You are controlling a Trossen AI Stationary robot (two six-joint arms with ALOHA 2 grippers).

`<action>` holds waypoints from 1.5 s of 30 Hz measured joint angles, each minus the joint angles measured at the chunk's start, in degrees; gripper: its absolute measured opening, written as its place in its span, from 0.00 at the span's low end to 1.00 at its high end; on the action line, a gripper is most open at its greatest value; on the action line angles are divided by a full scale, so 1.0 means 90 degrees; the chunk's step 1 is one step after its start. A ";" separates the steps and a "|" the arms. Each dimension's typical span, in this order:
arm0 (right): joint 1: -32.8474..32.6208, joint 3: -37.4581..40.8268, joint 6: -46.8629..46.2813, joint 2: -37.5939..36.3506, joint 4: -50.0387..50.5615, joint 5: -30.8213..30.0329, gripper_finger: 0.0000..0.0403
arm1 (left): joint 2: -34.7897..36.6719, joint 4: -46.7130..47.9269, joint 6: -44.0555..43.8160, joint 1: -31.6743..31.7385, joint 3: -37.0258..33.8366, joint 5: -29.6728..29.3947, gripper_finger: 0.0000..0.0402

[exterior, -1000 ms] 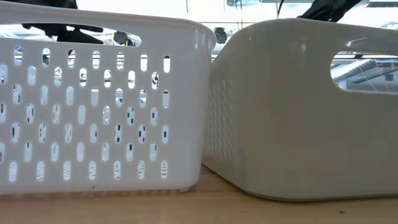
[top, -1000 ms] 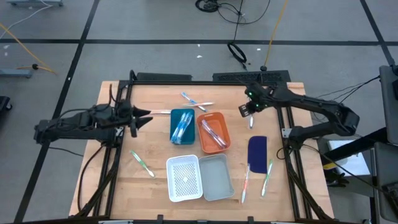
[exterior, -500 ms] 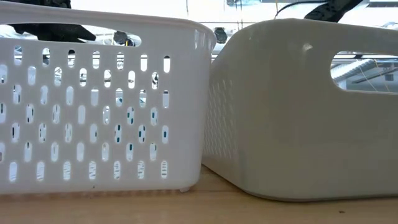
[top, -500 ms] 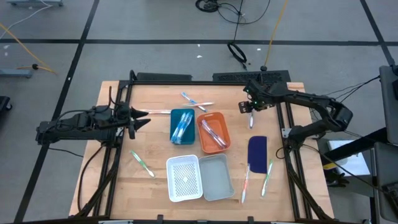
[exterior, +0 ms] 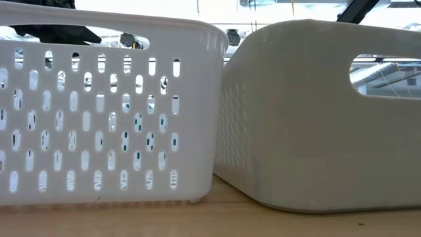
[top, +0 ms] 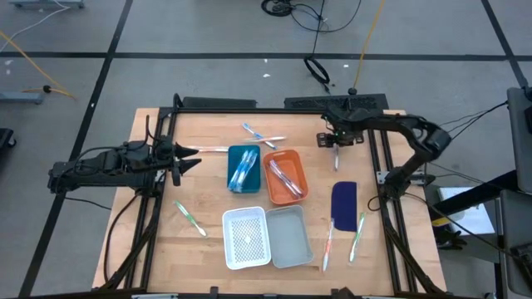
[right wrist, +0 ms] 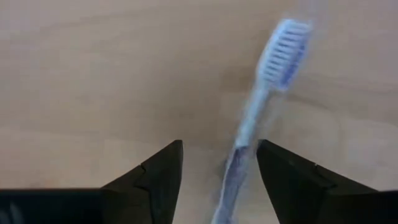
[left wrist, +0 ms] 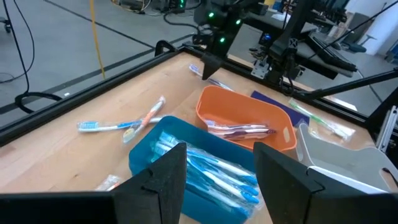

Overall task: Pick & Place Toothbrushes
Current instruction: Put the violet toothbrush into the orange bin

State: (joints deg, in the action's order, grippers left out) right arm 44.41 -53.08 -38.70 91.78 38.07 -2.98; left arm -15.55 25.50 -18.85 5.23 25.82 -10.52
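My right gripper [right wrist: 219,177] [top: 335,141] hangs open over the table's far right part, pointing down. A whitish-blue toothbrush [right wrist: 261,93] [top: 336,158] lies flat on the wood there, its handle running between the two fingers; I see no touch. Other toothbrushes lie in the blue tray [top: 243,169] and the orange tray [top: 286,177]. Two lie crossed at the far side [top: 262,137], one at the near left [top: 189,218], two at the near right [top: 341,241]. My left gripper [left wrist: 217,180] [top: 189,158] waits open, left of the blue tray.
A white perforated basket [top: 247,239] [exterior: 105,112] and a grey bin [top: 290,236] [exterior: 316,118] stand at the near middle and fill the low view. A dark blue flat oblong piece [top: 344,201] lies right of the orange tray. Black frame rails [top: 386,191] run along the table's sides.
My right arm has swung toward the table's far edge, and its gripper has turned about over the toothbrush at the far right, staying nearly in place. The toothbrush still lies on the wood.
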 joint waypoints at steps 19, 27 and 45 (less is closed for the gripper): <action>0.0177 -0.0010 -0.0393 0.0523 -0.0063 -0.0005 0.26 | 0.0000 0.0000 -0.0080 -0.0001 0.0002 -0.0005 0.46; 0.0177 -0.0002 -0.0244 0.0519 -0.0112 0.0007 0.03 | 0.0000 0.0000 -0.0082 -0.0001 0.0005 -0.0005 0.46; -0.0104 0.0022 0.0930 -0.2562 -0.1464 0.1052 0.01 | -0.0016 0.0583 -0.0488 0.0000 0.0007 -0.0007 0.46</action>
State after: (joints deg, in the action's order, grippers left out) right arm 43.47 -52.88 -30.33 68.72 24.89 6.49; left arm -15.69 30.74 -23.24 5.23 25.89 -10.59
